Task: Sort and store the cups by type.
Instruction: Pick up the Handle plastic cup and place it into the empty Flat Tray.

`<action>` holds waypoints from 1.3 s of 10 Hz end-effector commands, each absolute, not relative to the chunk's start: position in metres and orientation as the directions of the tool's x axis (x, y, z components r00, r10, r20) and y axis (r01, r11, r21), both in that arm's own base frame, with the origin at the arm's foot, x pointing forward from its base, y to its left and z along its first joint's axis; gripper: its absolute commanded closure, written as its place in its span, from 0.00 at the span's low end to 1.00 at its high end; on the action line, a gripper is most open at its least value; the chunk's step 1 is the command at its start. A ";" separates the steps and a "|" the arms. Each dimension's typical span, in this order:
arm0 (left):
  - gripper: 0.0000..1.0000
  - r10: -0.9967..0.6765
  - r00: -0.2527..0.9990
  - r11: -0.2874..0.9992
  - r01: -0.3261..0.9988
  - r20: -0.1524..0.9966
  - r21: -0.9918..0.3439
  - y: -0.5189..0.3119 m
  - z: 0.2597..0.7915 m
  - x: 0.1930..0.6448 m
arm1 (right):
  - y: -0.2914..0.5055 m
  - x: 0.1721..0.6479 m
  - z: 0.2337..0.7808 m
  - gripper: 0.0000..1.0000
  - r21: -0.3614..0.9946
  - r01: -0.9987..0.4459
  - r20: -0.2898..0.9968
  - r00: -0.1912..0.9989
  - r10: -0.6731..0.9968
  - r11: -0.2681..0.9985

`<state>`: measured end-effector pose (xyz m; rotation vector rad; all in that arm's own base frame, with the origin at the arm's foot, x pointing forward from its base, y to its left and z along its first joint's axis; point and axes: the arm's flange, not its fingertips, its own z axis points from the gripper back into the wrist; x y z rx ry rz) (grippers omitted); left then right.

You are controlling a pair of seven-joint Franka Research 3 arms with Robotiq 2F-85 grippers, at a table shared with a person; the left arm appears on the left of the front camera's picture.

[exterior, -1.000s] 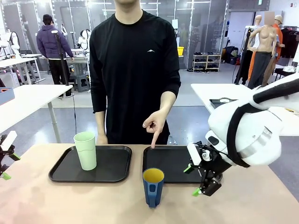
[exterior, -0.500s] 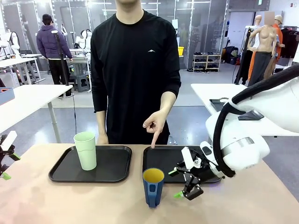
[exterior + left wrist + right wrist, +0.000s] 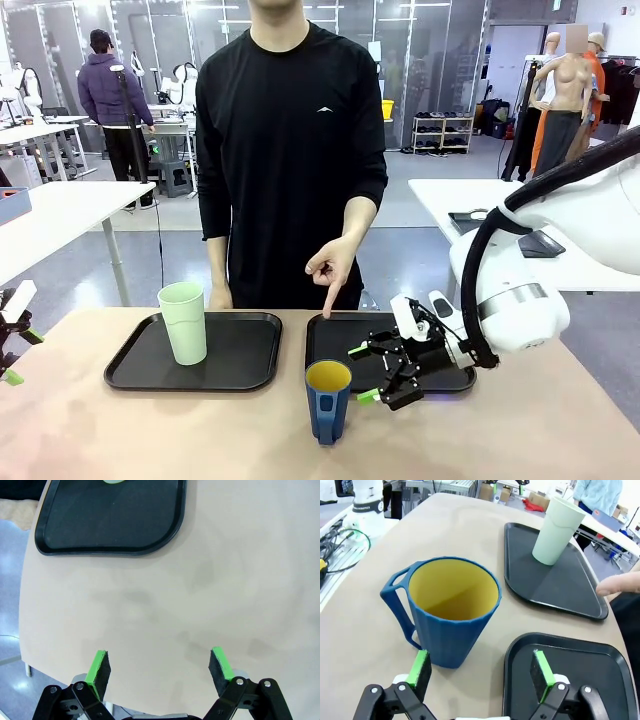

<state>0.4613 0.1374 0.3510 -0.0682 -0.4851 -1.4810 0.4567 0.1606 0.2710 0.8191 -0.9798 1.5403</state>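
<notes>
Tan laminate bench (image 3: 150,430): spans the whole foreground and carries every item below.

Person (image 3: 290,150): black long-sleeved top, standing at the far edge of the bench, roughly centred.

Right arm (image 3: 520,300): white, reaching in from the right and bent low over the bench.

Left tray (image 3: 240,360): black plastic with rounded corners, flat on the bench, left of centre.

Right tray (image 3: 345,345): same make, just beside the first with a narrow gap between them.

Tumbler (image 3: 183,322): pale mint green, no handle, upright on the left half of the left tray.

Mug (image 3: 328,400): dark blue and ribbed, with a yellow inside. It stands upright on the bare bench, just in front of the right tray's near left corner, handle turned toward the robot's side.

Right end effector (image 3: 363,374): turned sideways, low over the near left part of the right tray. Its green pads are spread wide with nothing between them. It points at the mug from close beside it, and a sliver of gap shows from the front.

Left end effector (image 3: 160,662): fingers parted and empty, at the bench's left edge over bare surface, with a corner of the left tray ahead.

Person's hand (image 3: 330,268): index finger aimed straight down at the far left corner of the right tray. Contact cannot be made out.
</notes>
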 end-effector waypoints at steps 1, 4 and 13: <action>0.00 -0.928 -0.009 0.097 0.959 0.371 0.266 0.140 0.351 0.463 | 0.154 0.441 0.227 0.00 -0.166 -0.982 0.900 -0.186 0.394 -0.086; 0.00 -0.928 -0.009 0.097 0.959 0.371 0.266 0.140 0.351 0.463 | 0.161 0.457 0.271 0.00 -0.162 -0.984 0.892 -0.179 0.416 -0.077; 0.00 -0.928 -0.009 0.097 0.959 0.371 0.266 0.140 0.351 0.463 | 0.175 0.460 0.263 0.00 -0.058 -0.988 0.911 -0.109 0.397 -0.140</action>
